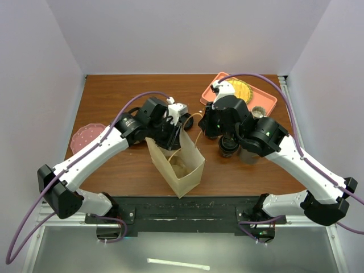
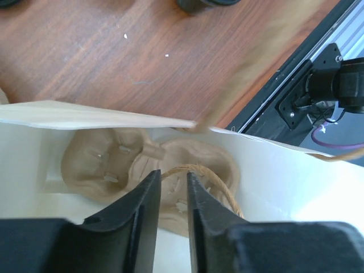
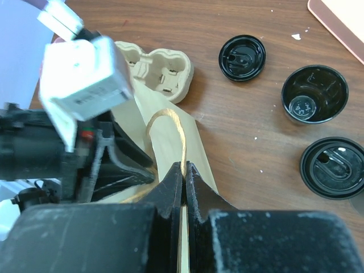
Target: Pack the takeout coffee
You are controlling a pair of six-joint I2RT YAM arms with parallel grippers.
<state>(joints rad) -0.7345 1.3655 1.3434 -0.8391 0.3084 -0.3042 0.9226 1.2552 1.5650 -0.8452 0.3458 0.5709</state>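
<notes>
Plate (image 1: 86, 137), pink and speckled, lies at the left edge of the wooden table (image 1: 119, 94), which pale walls enclose on three sides. Right of it the left gripper (image 2: 172, 177) hangs over the mouth of a tan paper bag (image 1: 185, 178) standing at the near edge. Its jaws are a narrow slit apart, and a twine loop (image 2: 196, 166) curves past the tips. That wrist view looks into the bag, where a pulp cup carrier (image 2: 108, 165) lies on the bottom. The right gripper (image 3: 183, 170) is pinched tight on a twine handle (image 3: 168, 112) of the bag. Further right, the right wrist view alone shows clearly a loose black lid (image 3: 242, 57), an uncovered black cup (image 3: 314, 94) and the takeout coffee (image 3: 333, 168). The coffee stands lidded and upright on bare wood, apart from the bag. From above, the right arm covers much of these. A pink tray (image 1: 267, 101), with a grey cup (image 1: 259, 111) at its near side, fills the far right corner.
</notes>
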